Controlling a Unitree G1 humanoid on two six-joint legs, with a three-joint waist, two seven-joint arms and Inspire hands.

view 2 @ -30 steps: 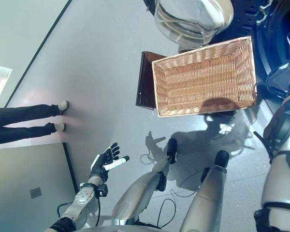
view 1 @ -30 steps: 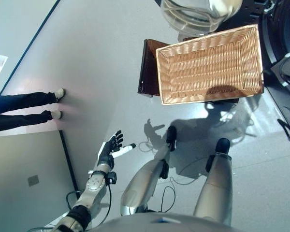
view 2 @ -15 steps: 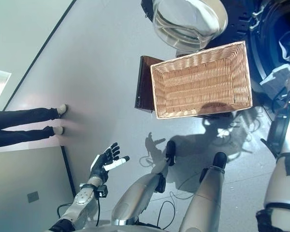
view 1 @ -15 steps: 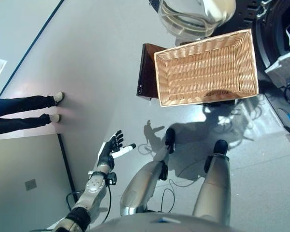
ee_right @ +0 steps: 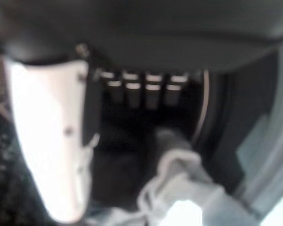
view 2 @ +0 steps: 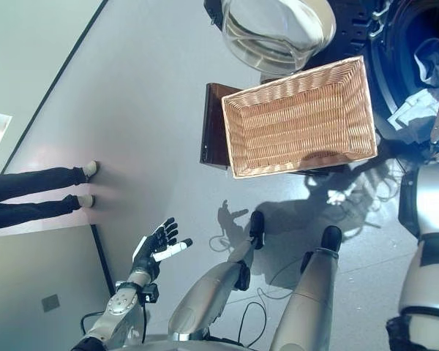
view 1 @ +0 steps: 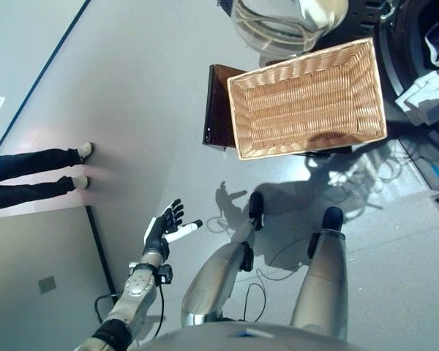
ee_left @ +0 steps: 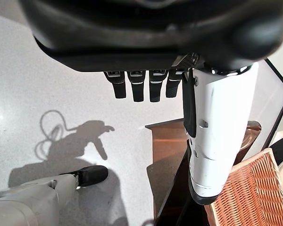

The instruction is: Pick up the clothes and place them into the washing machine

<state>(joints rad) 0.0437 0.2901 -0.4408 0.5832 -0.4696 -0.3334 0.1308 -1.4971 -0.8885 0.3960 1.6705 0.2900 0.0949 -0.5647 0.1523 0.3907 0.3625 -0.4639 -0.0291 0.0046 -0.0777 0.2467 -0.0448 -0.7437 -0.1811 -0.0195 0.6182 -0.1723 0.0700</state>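
The right hand (ee_right: 52, 141), fingers released, faces pale clothes (ee_right: 179, 188) lying in the washing machine drum (view 2: 417, 58); it should withdraw straight without snagging them. The left hand (view 1: 161, 228) hangs open; the wicker basket (view 1: 307, 99) is empty.

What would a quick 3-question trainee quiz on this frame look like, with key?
1. True or false: the wicker basket holds clothes.
2. Which hand shows open over bare floor in the head views: A left, B right?
3. Fill in: pale clothes lie past the right hand inside the dark ____ of the washing machine.

Key: 1 false, the basket is empty; 2 A; 3 drum.
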